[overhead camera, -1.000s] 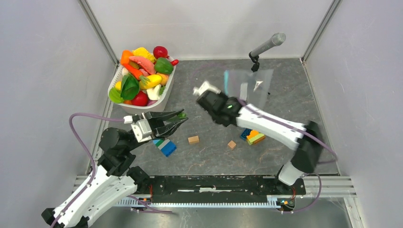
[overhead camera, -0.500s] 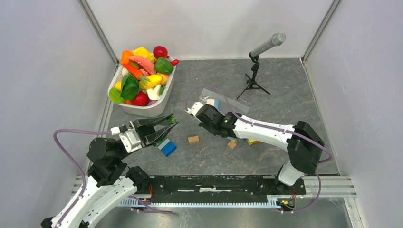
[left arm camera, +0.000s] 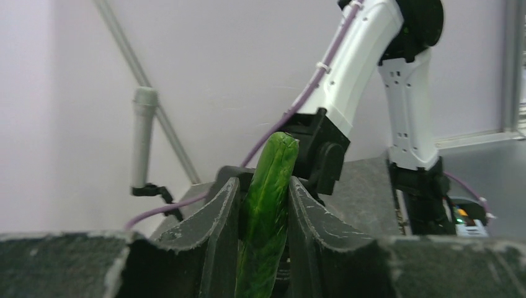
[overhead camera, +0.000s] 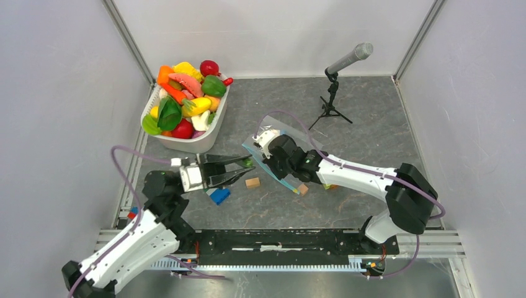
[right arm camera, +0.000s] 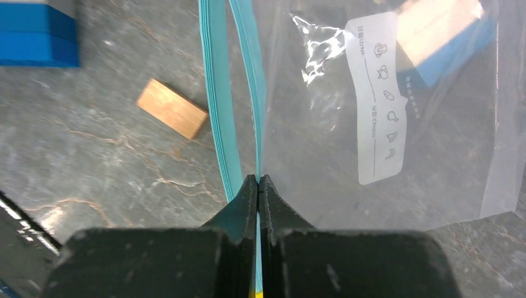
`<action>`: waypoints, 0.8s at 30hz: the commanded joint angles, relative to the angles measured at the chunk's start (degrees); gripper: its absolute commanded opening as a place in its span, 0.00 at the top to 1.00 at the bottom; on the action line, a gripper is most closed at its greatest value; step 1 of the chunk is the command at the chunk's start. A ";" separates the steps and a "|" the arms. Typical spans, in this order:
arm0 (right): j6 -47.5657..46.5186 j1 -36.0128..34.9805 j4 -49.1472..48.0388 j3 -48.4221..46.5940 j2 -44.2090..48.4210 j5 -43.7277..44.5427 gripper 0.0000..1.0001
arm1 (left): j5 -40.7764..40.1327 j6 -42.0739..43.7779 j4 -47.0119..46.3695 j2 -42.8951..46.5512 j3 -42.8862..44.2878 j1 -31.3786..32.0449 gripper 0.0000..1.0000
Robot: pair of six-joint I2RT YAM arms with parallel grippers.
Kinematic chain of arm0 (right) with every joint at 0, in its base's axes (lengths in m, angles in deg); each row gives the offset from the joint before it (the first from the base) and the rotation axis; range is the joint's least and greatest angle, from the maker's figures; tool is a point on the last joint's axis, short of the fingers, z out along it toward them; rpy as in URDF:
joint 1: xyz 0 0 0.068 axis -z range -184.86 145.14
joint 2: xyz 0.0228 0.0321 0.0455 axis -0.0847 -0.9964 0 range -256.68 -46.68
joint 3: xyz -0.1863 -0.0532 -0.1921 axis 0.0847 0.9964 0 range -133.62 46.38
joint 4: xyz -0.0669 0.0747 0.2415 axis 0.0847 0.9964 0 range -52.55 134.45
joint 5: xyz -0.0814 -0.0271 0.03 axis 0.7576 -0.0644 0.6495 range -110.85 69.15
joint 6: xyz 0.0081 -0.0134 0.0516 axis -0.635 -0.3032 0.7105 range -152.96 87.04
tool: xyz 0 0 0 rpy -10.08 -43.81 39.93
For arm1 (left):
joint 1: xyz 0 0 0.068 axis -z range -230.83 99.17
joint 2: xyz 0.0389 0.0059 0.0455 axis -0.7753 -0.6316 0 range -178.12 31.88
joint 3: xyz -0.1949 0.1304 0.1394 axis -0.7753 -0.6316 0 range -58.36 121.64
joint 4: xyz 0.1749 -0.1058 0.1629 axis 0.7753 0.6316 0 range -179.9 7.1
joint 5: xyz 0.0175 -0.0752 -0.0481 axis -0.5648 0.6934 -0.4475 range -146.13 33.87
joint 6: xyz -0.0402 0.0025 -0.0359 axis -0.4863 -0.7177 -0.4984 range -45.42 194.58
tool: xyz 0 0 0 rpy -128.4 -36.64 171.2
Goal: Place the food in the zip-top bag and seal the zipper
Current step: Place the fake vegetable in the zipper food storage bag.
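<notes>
My left gripper (overhead camera: 244,165) (left arm camera: 263,181) is shut on a green toy cucumber (overhead camera: 247,162) (left arm camera: 268,211), held just left of the bag's mouth. The zip-top bag (overhead camera: 286,131) (right arm camera: 434,124) is held above the table. Its light-blue zipper (overhead camera: 257,155) (right arm camera: 217,105) runs diagonally, and the two strips stand apart. My right gripper (overhead camera: 279,172) (right arm camera: 258,180) is shut on one zipper strip, while the other strip passes to its left. More food (overhead camera: 186,99) fills the white tub (overhead camera: 186,141) at the back left.
A blue-green block (overhead camera: 218,195) and a wooden block (overhead camera: 252,182) (right arm camera: 170,108) lie near the bag's mouth. A wooden cube (overhead camera: 302,189) and coloured blocks (overhead camera: 329,185) lie by the right arm. A microphone on a small tripod (overhead camera: 332,93) stands at the back.
My right gripper has brought the bag lower and leftward, still above the table. My left gripper has carried the cucumber to the right, toward the bag's mouth.
</notes>
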 commanded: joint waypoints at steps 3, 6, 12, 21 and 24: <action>3.04 0.68 -5.58 0.64 3.99 -6.93 1.00 | 9.04 -6.50 -19.08 -7.50 -0.98 0.13 0.94; 3.81 1.12 -6.56 1.02 4.58 -8.59 1.00 | 9.78 -6.73 -24.91 -9.06 -3.27 0.13 0.96; 5.09 1.67 -7.31 0.72 5.46 -12.65 1.00 | 12.18 -10.80 -37.66 -13.79 -4.79 0.05 0.98; 5.77 1.72 -6.63 0.53 6.83 -13.42 1.00 | 15.44 -17.66 -49.80 -21.41 -6.23 -1.85 0.98; 5.79 1.75 -6.33 0.06 6.83 -13.66 1.00 | 16.05 -17.53 -50.06 -22.08 -7.46 -2.87 0.98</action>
